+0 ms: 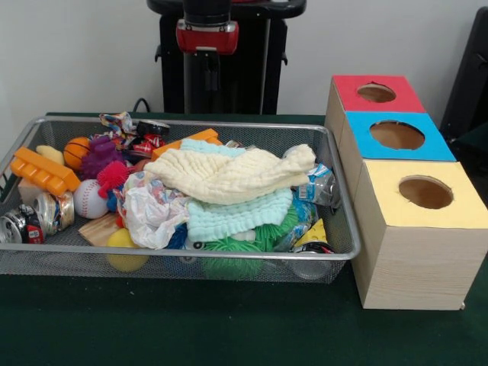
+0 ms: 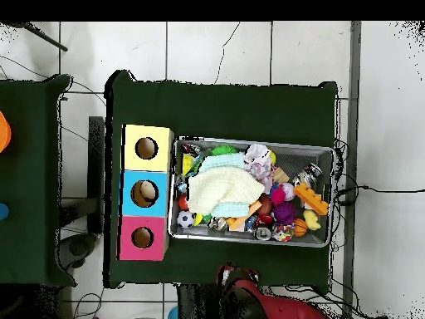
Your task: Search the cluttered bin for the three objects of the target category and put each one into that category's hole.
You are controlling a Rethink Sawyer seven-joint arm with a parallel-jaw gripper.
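The wire bin [image 1: 252, 124] sits on the green worktop [image 1: 191, 324] with its long axis running 9 to 3 o'clock in the front view. The three sorting boxes stand touching one another just beside its 3 o'clock end, likely so each carry from bin to hole stays short. The boxes line up from 6 toward 12 o'clock: the yellow box [image 1: 419, 259] nearest the camera, then the blue box [image 1: 360, 126], then the red box [image 1: 347, 85]. Each has its round hole facing straight up, which suits a drop from above. The task does not say which category is wanted, so the three targets cannot be picked out. They are somewhere in the bin, and some may be buried. A cream cloth [image 1: 236, 175] lies spread over the middle of the heap, its long axis about 9 to 3 o'clock, with a mint cloth [image 1: 236, 217] under its 6 o'clock edge. Together they hide much of what lies below. Toward 9 o'clock the clutter is more open — a baseball [image 1: 90, 198], a small basketball [image 1: 76, 151], crushed cans [image 1: 53, 212] and an orange block [image 1: 42, 171] that points roughly 10 to 4 o'clock. The arm is drawn back at 12 o'clock, clear of the bin. Only the red-and-black end of the hand [image 1: 207, 38] shows, and I cannot tell whether it is wide or narrow — it seems to carry nothing.
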